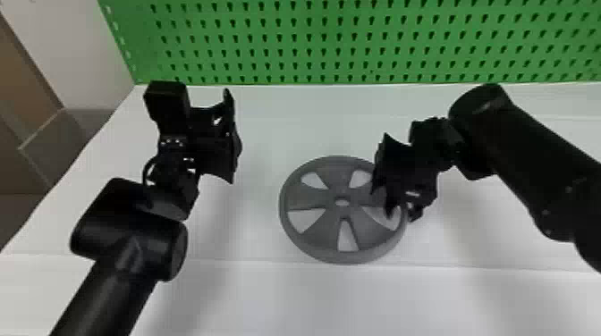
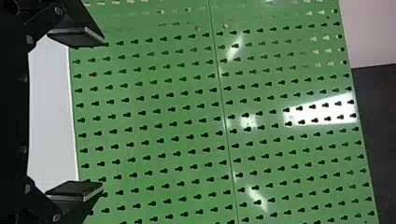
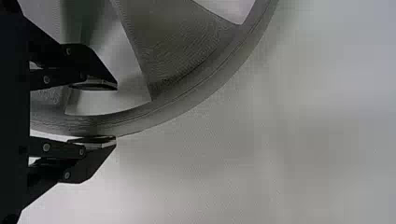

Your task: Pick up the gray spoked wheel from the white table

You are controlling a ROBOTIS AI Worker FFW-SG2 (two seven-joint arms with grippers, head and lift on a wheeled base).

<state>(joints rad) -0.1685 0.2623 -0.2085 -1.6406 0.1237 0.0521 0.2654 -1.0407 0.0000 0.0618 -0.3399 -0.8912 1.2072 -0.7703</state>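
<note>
Nearest the right wrist camera, the right end effector (image 1: 380, 192) is closing, fingers parted: that view shows one in line with a spoke opening, the other by the outer edge, a detail the head view largely conceals. Whether either touches the wheel cannot be told. Overall, the head view gives what the wrist view crops: the gray spoked wheel (image 1: 342, 178) whole, lying flat on the white desk (image 1: 277, 125), its right side partly covered by that end effector. Well apart, over the desk's left part, the left end effector (image 1: 232, 138) is released; its wrist view shows widely spread fingers before the green pegboard (image 1: 313, 44), revealing a seam and bright reflections.
</note>
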